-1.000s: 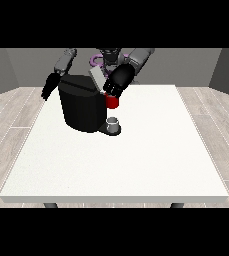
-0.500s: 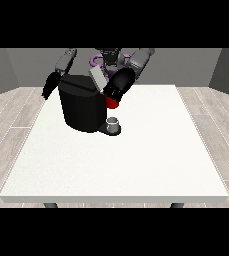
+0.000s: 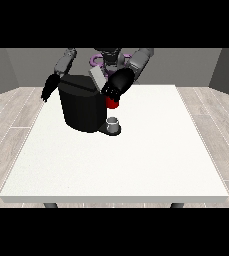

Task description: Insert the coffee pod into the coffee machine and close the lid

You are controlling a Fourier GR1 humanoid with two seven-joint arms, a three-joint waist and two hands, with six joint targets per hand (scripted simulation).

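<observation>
We see one front view across the white table (image 3: 136,165). The black coffee machine (image 3: 82,107) stands towards the far left part of the table. The hand at the view's right (image 3: 115,90) is at the machine's upper right corner, just above a red thing at the machine (image 3: 113,103); that red thing sits directly under the hand and appears to touch it. We cannot tell whether this hand's fingers are spread, pressed together or pinching anything, since they merge into one dark shape against the machine.

Below the hand, on the machine's base, a small grey thing (image 3: 113,123) stands upright; it is a cup, not the pod.

The hand at the view's left (image 3: 48,89) hangs beside the machine's left edge, apart from it, fingers pointing down. We cannot tell how its fingers lie either.

A light grey flap (image 3: 98,78) tilts up at the machine's top, just left of the first hand.
</observation>
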